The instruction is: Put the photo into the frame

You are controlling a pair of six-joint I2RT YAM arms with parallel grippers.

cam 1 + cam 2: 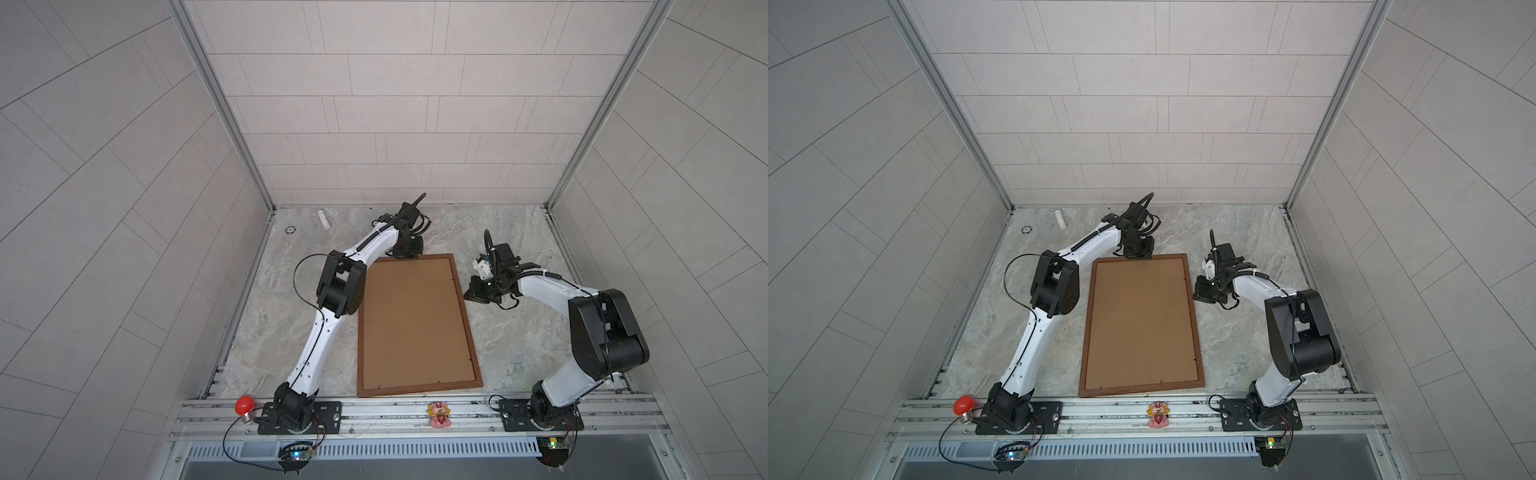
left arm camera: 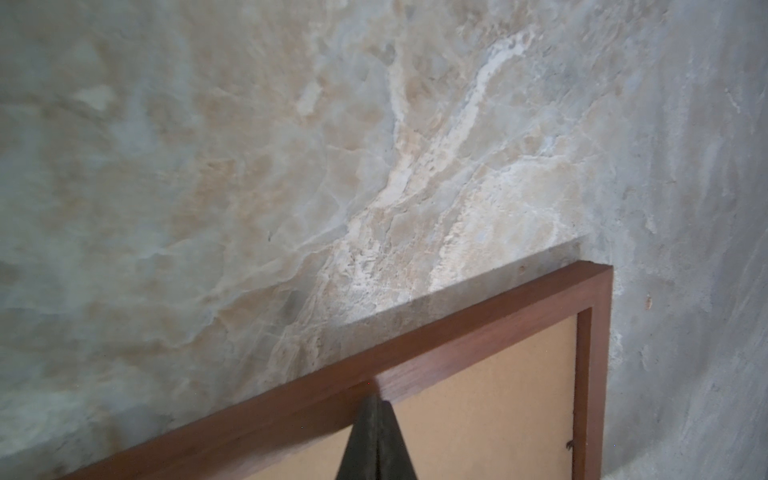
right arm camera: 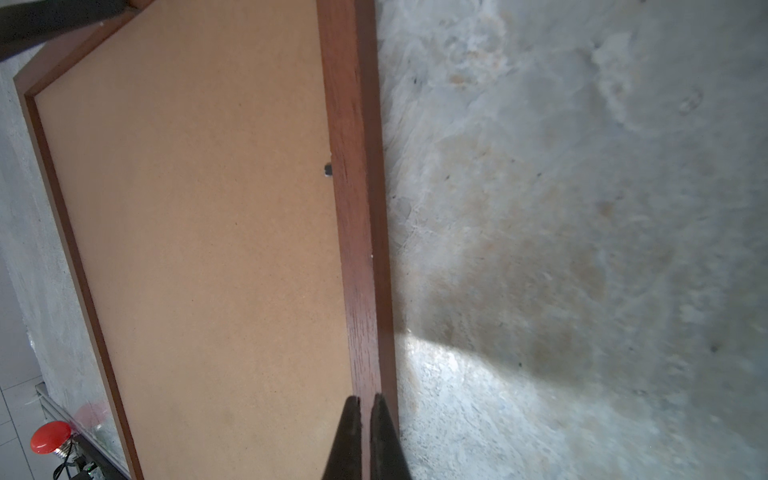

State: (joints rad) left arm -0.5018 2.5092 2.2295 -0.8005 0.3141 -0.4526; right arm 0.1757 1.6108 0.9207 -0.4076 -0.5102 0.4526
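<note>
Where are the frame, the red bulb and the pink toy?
frame [image 3: 359, 208], right wrist view, long wooden rail.
red bulb [image 1: 244, 404], in a top view, round glass.
pink toy [image 1: 439, 412], in a top view, its middle.

The table [image 1: 519, 332] lies open to the left of the frame [image 1: 415, 390] and across the far strip behind it, where only a white tube [image 1: 323, 219] and a black ring [image 1: 290, 230] sit near the far left corner. Left of the frame the gap is wide, with the left arm's elbow [image 1: 338, 286] hanging over it. The left gripper [image 2: 377, 399] blocks the frame's far edge, the right gripper [image 3: 365, 401] its right edge, and the rail [image 1: 374, 409] closes the near side.
</note>
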